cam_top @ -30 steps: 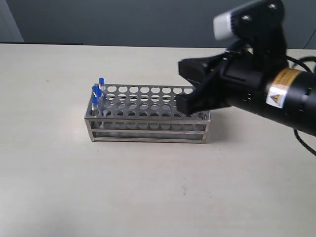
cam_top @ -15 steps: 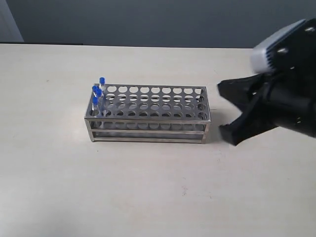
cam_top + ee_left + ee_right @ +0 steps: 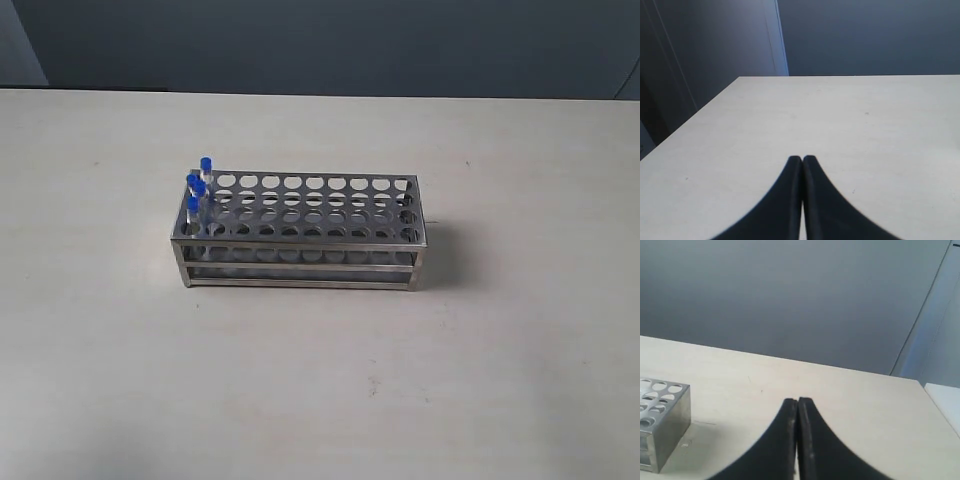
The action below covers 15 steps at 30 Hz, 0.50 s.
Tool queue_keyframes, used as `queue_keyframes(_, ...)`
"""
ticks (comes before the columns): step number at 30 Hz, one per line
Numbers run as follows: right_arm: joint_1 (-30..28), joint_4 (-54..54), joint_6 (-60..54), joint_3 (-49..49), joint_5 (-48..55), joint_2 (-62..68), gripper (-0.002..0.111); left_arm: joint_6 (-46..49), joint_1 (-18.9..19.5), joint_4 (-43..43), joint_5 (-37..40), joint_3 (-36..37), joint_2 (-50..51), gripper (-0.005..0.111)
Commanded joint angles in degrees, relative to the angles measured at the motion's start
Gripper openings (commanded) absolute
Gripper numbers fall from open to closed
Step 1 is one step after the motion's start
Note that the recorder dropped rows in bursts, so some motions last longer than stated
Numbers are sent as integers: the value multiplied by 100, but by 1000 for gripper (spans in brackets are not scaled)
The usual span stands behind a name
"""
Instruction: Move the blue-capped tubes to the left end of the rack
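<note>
The shiny steel rack [image 3: 300, 235] stands in the middle of the table in the exterior view. Several blue-capped tubes [image 3: 197, 188] stand upright in the holes at its left end. No arm shows in that view. In the left wrist view my left gripper [image 3: 802, 159] is shut with nothing in it, over bare table. In the right wrist view my right gripper [image 3: 797, 401] is shut and empty too; one end of the rack [image 3: 662, 420] shows at that picture's edge, apart from the fingers.
The pale table [image 3: 500, 350] spreads on all sides of the rack. A dark wall [image 3: 320, 40] runs behind its far edge. The table's corner [image 3: 742, 80] and a light panel [image 3: 935, 330] show in the wrist views.
The right arm, which stood over the rack's right end a second ago, drew back to the right and has left the exterior view. Rack and tubes have not moved.
</note>
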Motion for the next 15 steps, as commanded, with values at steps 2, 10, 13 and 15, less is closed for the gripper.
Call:
queue_keyframes(2,-29,257,96,648,-253,-460,0,-21,6,-14,-67,29,-21,0)
queue_keyframes(10,-65,179,231,1111,-283,-476,0,-21,6,-14,-67,29,-21,0)
queue_keyframes(13,-65,166,231,1170,-229,-476,0,-21,6,-14,-67,29,-21,0)
queue_keyframes(15,-65,157,240,1282,-242,-476,0,-21,6,-14,-67,29,-21,0)
